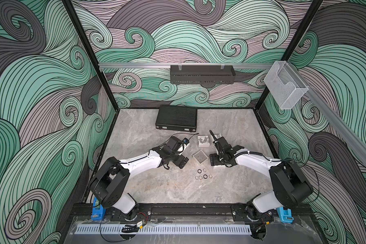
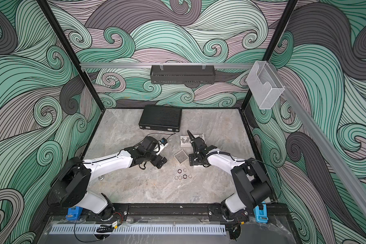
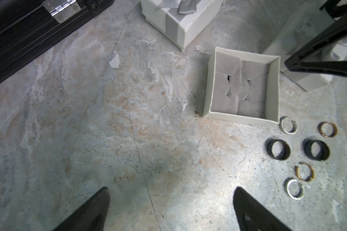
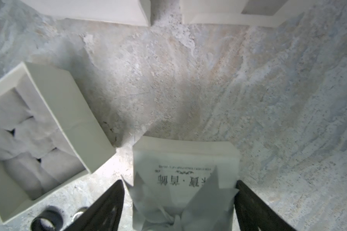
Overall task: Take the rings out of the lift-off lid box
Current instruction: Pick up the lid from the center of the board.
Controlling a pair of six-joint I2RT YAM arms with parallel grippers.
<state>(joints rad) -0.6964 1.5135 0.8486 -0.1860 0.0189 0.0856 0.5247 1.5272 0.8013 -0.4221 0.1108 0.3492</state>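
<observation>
Where the bench (image 1: 156, 186) lies bare on the near side of the open box (image 3: 240, 119), we see all six rings (image 1: 205, 176) in a loose cluster outside it: two black, two gold and two silvery, each apart from the others. The farthest lies just beside the box wall. Our left hand (image 3: 171, 190) hovers spread wide over bare bench, left of the box. Our right hand (image 4: 179, 181) is right of the box, its fingers (image 4: 108, 200) on either side of a white lid (image 4: 185, 158); whether they press it we cannot tell.
</observation>
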